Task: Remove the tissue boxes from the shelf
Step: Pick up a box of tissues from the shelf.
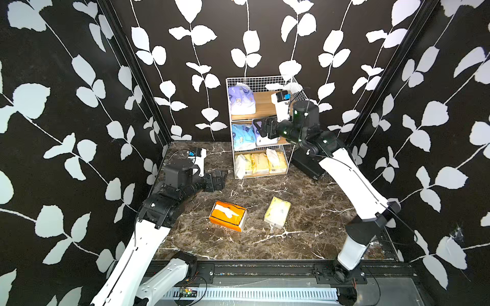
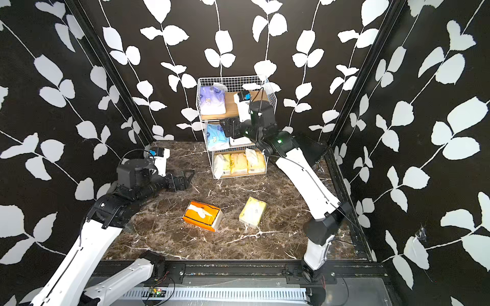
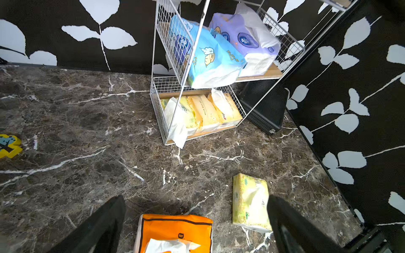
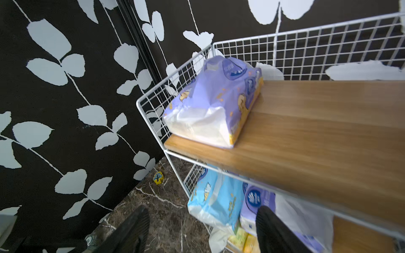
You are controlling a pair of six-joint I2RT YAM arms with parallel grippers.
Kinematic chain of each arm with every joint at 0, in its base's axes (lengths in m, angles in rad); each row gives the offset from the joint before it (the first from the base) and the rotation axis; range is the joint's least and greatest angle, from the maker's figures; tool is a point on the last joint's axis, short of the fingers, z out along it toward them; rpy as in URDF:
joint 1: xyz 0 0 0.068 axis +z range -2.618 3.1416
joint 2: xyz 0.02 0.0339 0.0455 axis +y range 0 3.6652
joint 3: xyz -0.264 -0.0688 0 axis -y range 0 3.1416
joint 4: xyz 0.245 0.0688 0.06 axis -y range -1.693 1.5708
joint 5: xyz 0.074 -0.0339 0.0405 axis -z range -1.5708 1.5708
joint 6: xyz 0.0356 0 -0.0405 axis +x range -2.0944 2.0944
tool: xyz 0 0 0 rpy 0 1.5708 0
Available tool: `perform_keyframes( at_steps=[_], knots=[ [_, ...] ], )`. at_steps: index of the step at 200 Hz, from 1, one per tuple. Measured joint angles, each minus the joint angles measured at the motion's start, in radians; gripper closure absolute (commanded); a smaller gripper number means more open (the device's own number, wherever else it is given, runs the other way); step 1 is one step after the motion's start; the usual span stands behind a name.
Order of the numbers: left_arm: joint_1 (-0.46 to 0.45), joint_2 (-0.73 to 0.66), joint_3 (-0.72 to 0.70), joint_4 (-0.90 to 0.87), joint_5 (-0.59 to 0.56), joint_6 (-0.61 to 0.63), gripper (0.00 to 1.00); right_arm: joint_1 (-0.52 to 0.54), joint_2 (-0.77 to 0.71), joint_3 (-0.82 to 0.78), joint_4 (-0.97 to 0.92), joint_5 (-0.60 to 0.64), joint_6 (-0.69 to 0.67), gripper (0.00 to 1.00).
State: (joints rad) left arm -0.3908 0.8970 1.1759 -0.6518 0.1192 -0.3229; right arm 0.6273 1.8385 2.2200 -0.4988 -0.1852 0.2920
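Right arm reaching high, right gripper [image 1: 259, 128] spread wide and empty at the middle tier of the shelf [image 1: 265, 82] by the light blue pack [image 1: 243, 136], left arm low, left gripper [image 1: 218, 180] gaping near the orange box [image 1: 228, 216], pale yellow pack [image 1: 278, 212] lying on the marble table [image 1: 305, 212]

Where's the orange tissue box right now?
In both top views the orange box lies on the marble tabletop, in front of the shelf, beside the loose pale yellow pack, on its left.

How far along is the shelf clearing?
Done: orange box and pale yellow pack lie on the table. In hand: nothing; the open right gripper faces the middle tier. Remaining on the shelf: top lavender pack, light blue pack, middle lavender pack, three yellow packs.
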Motion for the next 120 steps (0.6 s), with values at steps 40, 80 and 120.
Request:
perform_keyframes(
  at_steps=[40,80,120],
  knots=[
    [0.0,0.03,0.014,0.006,0.001,0.041,0.01,-0.033,0.207,0.261,-0.039,-0.063,-0.01,0.22],
    [0.0,0.011,-0.03,0.037,0.014,0.043,0.01,-0.039,0.259,0.327,-0.019,-0.074,-0.023,0.22],
    [0.0,-0.007,-0.062,0.041,0.023,0.042,0.01,-0.039,0.282,0.333,0.035,-0.075,-0.034,0.23]
  ],
)
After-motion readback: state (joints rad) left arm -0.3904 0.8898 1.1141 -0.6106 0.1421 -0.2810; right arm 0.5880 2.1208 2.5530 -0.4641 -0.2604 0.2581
